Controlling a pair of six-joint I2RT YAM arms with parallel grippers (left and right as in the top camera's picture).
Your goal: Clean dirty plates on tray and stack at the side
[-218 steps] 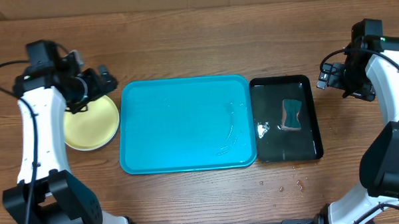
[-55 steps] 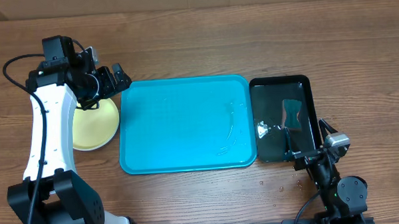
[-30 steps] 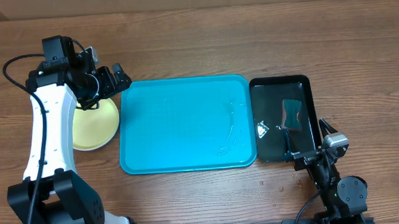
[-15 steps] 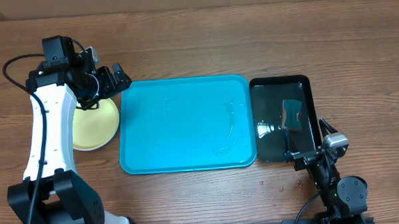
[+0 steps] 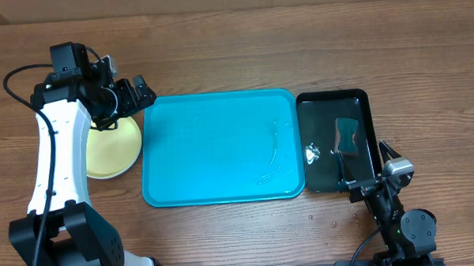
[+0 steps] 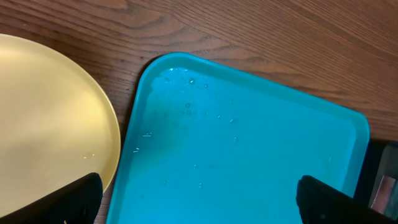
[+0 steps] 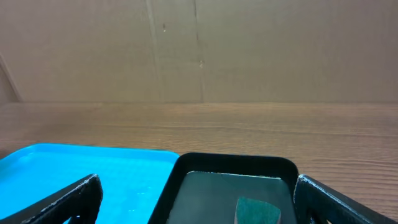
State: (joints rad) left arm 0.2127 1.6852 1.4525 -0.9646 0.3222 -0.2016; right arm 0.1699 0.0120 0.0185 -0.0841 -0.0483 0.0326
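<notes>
Plates: we see 1 yellow-green plate (image 5: pixel 111 153) on the table (image 5: pixel 241 38), just left of the turquoise tray (image 5: pixel 222 149). Left end effector (image 5: pixel 131 97) spread above its rim; right end effector (image 5: pixel 366 172) spread beside the black tray (image 5: pixel 319 118).

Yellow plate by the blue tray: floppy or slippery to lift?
The yellow plate looks like glossy plastic: probably stiff and light. Droplets on the turquoise tray beside it hint at wetness, so maybe slippery. Flat, it shouldn't roll.

On my feed I see a turquoise-blue tray (image 5: pixel 214 149), a pale yellow-green plate (image 5: pixel 115 149), and a glossy black tray (image 5: pixel 330 94) with a dark teal sponge (image 5: pixel 347 135). The table (image 5: pixel 297 44) is brown with wood grain. The left arm (image 5: pixel 52 155) is white with black joints.
</notes>
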